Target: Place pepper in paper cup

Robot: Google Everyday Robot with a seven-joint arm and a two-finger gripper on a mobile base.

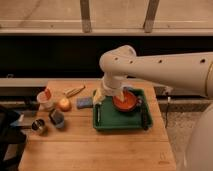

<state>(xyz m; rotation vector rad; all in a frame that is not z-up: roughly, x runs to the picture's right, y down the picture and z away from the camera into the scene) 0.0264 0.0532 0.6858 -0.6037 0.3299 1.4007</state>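
The white paper cup [44,101] stands at the left side of the wooden table. The slim red-orange pepper [48,93] sticks up out of the cup's rim, leaning to the right. My gripper [115,97] hangs down from the white arm over the left part of the green tray, just by the red bowl [126,102]. It is well to the right of the cup and apart from it. Nothing shows in the gripper.
A round yellow-orange fruit [64,104] sits next to the cup, with a dark blue-grey cup [57,118] and a shiny metal can [38,126] in front. A blue sponge [85,102] lies beside the green tray [117,123]. A dark bar [145,118] lies in the tray's right side.
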